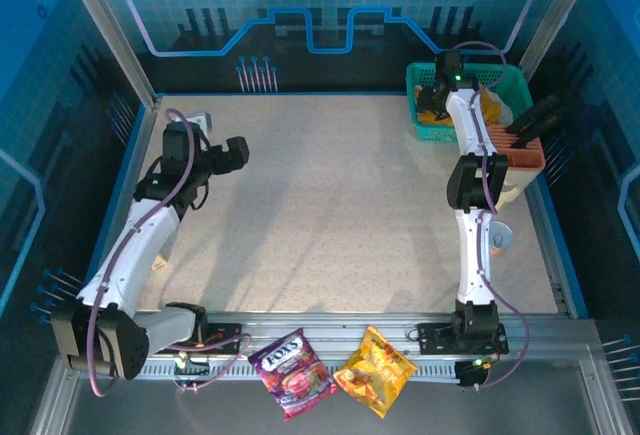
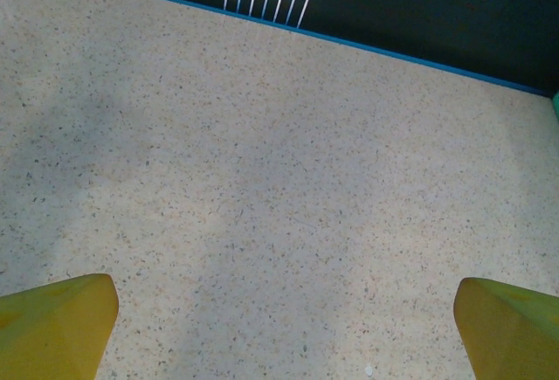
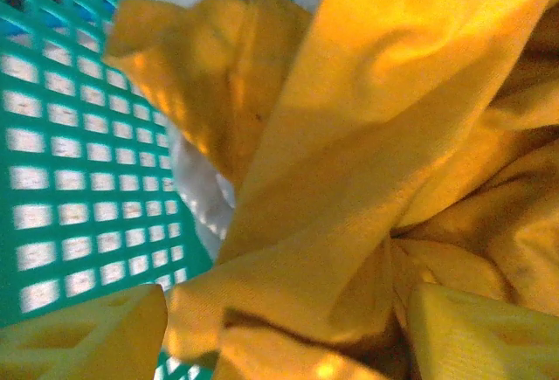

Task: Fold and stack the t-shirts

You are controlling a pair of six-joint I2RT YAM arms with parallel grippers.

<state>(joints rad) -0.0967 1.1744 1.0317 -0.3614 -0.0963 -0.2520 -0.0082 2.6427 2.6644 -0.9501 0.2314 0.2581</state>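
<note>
Speckled tabletop (image 2: 262,179) sits beneath my released left jaws, while in the green basket (image 3: 79,179) my right jaws straddle a golden-orange t-shirt (image 3: 376,118) fold, grip unclear, so I'd pinch deep, clear of the mesh.

My right tool (image 3: 284,336) is hanging inside the basket (image 3: 52,179) at the far right corner of the worktop (image 1: 330,205), with a fold of the top t-shirt (image 3: 376,135) lying between its fingers (image 3: 87,336). The other t-shirt (image 3: 201,188) is lying beneath it, left of the tool, against the basket wall. My left tool (image 2: 279,328) is hovering over the worktop, well apart to the left.
</note>
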